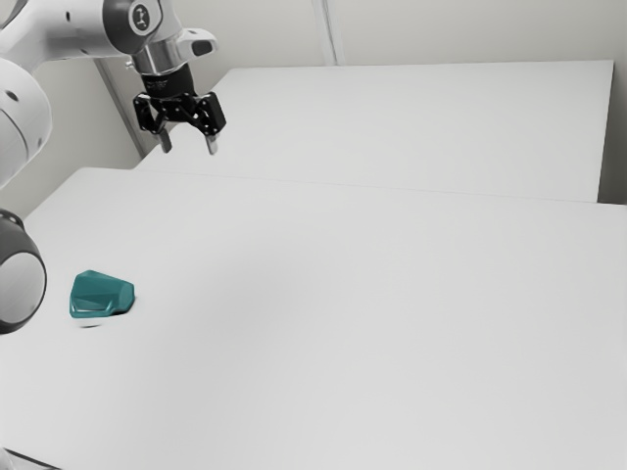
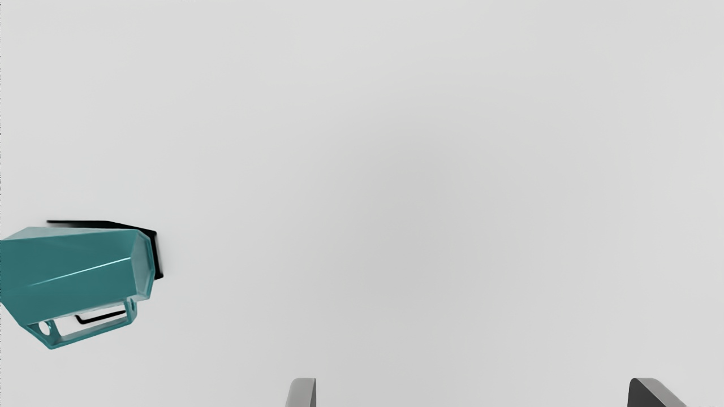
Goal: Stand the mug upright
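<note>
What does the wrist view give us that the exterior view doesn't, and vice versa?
Wrist view: the loop of the handle along the side of the teal mug, with a gap between the two.

Exterior view: the white arm, the black body of the gripper, the pale wall, and a second white surface behind the table.

Both: the mug lying on its side on the table, away from the gripper, whose fingers stand apart with nothing between them.
</note>
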Motion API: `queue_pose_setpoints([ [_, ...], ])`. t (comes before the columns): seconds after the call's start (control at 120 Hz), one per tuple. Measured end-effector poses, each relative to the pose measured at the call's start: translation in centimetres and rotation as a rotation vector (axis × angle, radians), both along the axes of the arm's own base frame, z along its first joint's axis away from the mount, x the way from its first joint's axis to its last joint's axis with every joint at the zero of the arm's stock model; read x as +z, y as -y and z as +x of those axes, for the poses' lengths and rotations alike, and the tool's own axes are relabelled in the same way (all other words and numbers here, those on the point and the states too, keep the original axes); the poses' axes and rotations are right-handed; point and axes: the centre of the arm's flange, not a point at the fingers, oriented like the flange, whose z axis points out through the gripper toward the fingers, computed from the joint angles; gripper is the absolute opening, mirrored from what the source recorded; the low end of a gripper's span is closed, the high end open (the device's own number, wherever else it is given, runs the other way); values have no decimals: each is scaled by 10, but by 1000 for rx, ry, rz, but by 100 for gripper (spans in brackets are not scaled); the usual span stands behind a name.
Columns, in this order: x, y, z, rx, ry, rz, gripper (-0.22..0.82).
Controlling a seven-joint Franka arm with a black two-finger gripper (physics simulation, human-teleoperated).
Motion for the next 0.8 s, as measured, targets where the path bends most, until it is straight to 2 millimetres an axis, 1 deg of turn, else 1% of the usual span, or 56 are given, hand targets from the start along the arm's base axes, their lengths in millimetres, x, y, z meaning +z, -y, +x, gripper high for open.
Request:
queue_pose_setpoints([
  [0.117, -1, -5, -2, 9, -16, 3, 60],
  [0.217, -10, -6, 1, 12, -38, 11, 60],
  [0.3, -8, -7, 2, 13, -28, 15, 60],
  [0.433, -7, -21, 2, 26, -26, 58, 60],
  [0.55, -5, -33, 2, -22, -33, 122, 60],
  [0.608, -8, -31, 3, -68, -42, 121, 60],
  [0.642, -10, -42, 2, -73, -44, 109, 60],
  [0.692, -14, -75, -4, -61, -45, 88, 60],
  [0.8, -33, -125, -12, -83, -47, 59, 60],
])
